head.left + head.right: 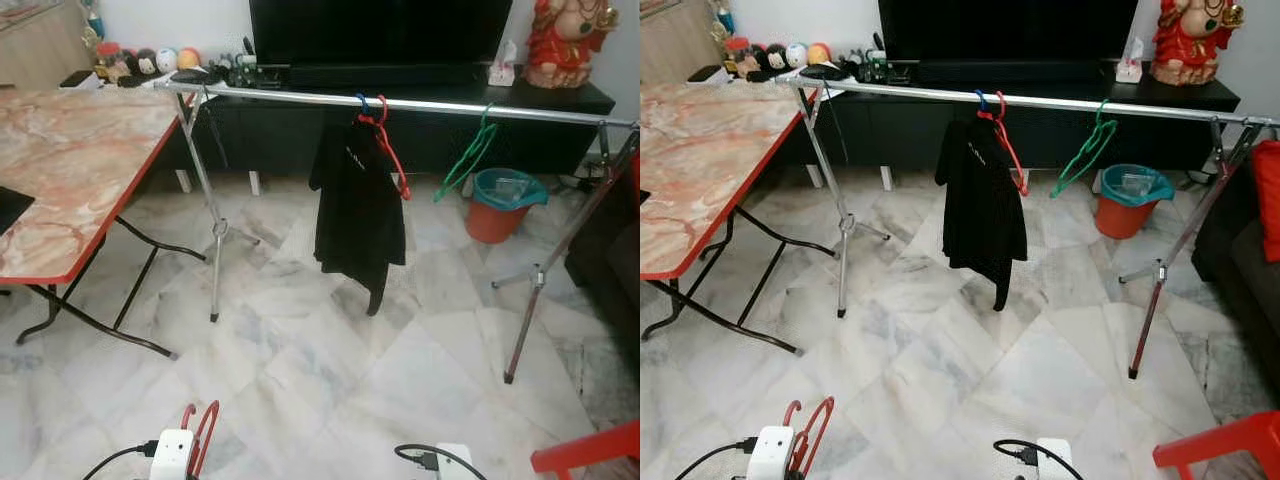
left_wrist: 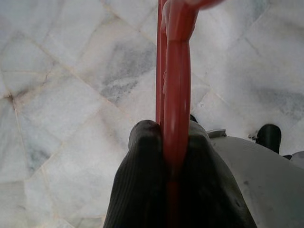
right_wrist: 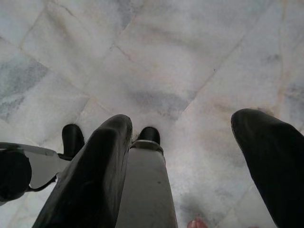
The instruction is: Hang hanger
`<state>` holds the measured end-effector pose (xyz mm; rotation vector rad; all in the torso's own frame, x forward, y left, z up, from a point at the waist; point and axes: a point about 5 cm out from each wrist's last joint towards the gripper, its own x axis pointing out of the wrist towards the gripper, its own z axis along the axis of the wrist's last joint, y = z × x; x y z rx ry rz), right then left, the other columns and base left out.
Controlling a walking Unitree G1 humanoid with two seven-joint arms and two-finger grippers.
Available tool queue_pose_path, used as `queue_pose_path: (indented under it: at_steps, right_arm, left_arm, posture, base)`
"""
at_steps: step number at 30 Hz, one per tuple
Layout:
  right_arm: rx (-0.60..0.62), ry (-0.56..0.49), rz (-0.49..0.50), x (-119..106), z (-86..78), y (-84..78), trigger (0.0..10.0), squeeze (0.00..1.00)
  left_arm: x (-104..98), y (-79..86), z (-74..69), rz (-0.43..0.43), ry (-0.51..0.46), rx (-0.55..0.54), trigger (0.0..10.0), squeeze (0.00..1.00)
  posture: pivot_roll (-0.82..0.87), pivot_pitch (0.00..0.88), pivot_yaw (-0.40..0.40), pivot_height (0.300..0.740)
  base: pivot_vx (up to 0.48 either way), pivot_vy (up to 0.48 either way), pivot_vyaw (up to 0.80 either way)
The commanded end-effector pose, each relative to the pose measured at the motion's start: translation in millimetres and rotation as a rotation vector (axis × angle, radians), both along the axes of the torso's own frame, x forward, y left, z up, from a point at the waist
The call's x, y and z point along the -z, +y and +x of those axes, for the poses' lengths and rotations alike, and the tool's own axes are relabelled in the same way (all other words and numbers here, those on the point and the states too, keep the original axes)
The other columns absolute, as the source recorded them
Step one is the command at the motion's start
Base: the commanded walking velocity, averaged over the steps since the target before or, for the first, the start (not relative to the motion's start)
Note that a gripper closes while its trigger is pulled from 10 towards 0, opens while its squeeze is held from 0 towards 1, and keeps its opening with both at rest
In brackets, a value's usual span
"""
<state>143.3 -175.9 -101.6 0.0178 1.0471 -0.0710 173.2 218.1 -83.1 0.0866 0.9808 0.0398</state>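
Taking the metal clothes rail (image 1: 420, 103) as the landmark: to its left stands a folding table (image 1: 70, 170) with a marbled top and red edge, one corner reaching almost under the rail's left end. Well in front of the rail, low at the near edge of the head views, the left gripper (image 2: 168, 137) holds a red hanger (image 1: 203, 432). In the left wrist view its two black fingers (image 2: 142, 175) are pressed tight on the hanger's red bar, which runs up from between them over the marble floor (image 1: 300, 360); the hanger's hook curves up beside the white wrist housing in the eye views.

On the rail itself, about midway along, a black garment (image 1: 355, 210) hangs from a hanger, with another red hanger (image 1: 392, 155) hooked beside it. Further right on the rail hangs a bare green hanger (image 1: 468, 155). Behind and below the rail's right part sits an orange bin (image 1: 500, 205) with a teal rim, and behind the rail runs a dark TV cabinet (image 1: 560, 100) with a large black screen (image 1: 380, 30).

In front of the rail's right half, at the near edge, is the right arm; in the right wrist view the right gripper (image 3: 190, 137) has its fingers (image 3: 268, 152) spread wide apart with nothing between them, just floor beneath. A red chair (image 1: 590, 455) edge shows at the lower right corner, near the rail's right legs.
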Motion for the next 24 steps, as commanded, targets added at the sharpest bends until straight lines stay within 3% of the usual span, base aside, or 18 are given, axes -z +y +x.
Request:
queue_pose_path:
  at_steps: [1,24]
  right_arm:
    - [0.0,0.002,0.003,0.1,0.2,1.3,10.0,0.0]
    - [-0.017,0.001,-0.004,-0.9,2.8,-0.5,10.0,0.0]
  left_arm:
    - [-0.6,2.2,0.3,0.0,-0.004,-0.007,10.0,0.0]
    - [0.1,1.9,-1.1,-0.012,-0.003,-0.025,10.0,0.0]
  posture:
    - [0.01,0.0,0.016,0.74]
    - [0.01,0.0,0.003,0.74]
  base:
    - [0.304,0.0,0.0]
    - [0.347,0.0,0.0]
